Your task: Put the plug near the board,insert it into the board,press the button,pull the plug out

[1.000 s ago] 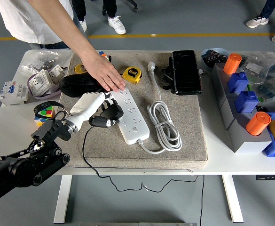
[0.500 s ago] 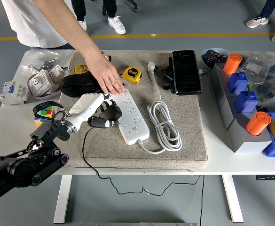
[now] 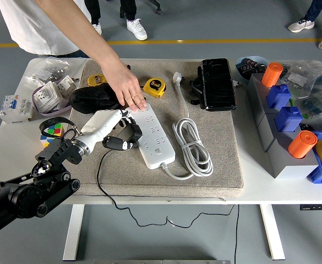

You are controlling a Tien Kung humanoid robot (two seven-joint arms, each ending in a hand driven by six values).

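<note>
Gripping the plug (image 3: 115, 143), seemingly, left hand (image 3: 116, 127) fingers slightly farther from the board (image 3: 153, 136) than before.

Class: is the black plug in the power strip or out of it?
Out: the plug lies beside the power strip, in the left hand.

Smooth white plastic board (image 3: 153, 136) on a rough, matt cloth mat (image 3: 216, 148) — glossy black case (image 3: 217, 83).
</note>
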